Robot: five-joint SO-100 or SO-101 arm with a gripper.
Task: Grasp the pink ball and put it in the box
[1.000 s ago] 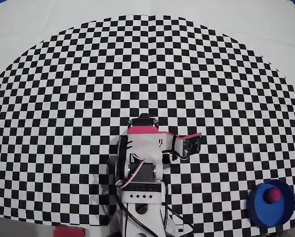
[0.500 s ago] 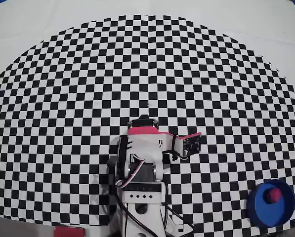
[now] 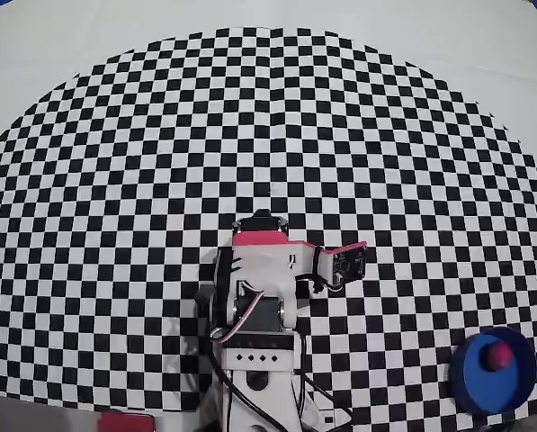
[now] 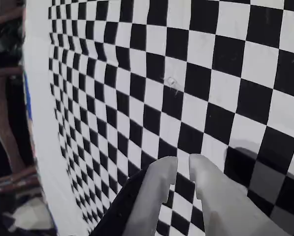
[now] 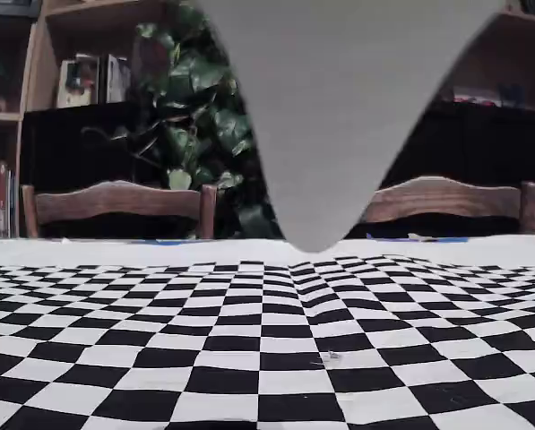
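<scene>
In the overhead view the pink ball (image 3: 496,355) lies inside the round blue box (image 3: 493,398), near its far rim, at the bottom right corner of the checkered mat. My arm is folded up at the bottom centre, and my gripper (image 3: 344,264) sits well to the left of the box, far from it. The wrist view shows my gripper (image 4: 182,160) from behind. Its two white fingers (image 4: 159,196) stand almost together with only a thin slit between them. Nothing is held, and only checkered mat lies beneath. Ball and box do not show in the wrist or fixed views.
The arm's base (image 3: 255,360) stands at the mat's near edge with cables (image 3: 295,400) beside it. A pink-red block (image 3: 124,421) lies at the bottom left. In the fixed view a blurred grey shape (image 5: 339,107) hangs at top centre, with wooden chairs (image 5: 115,202) and shelves beyond the table.
</scene>
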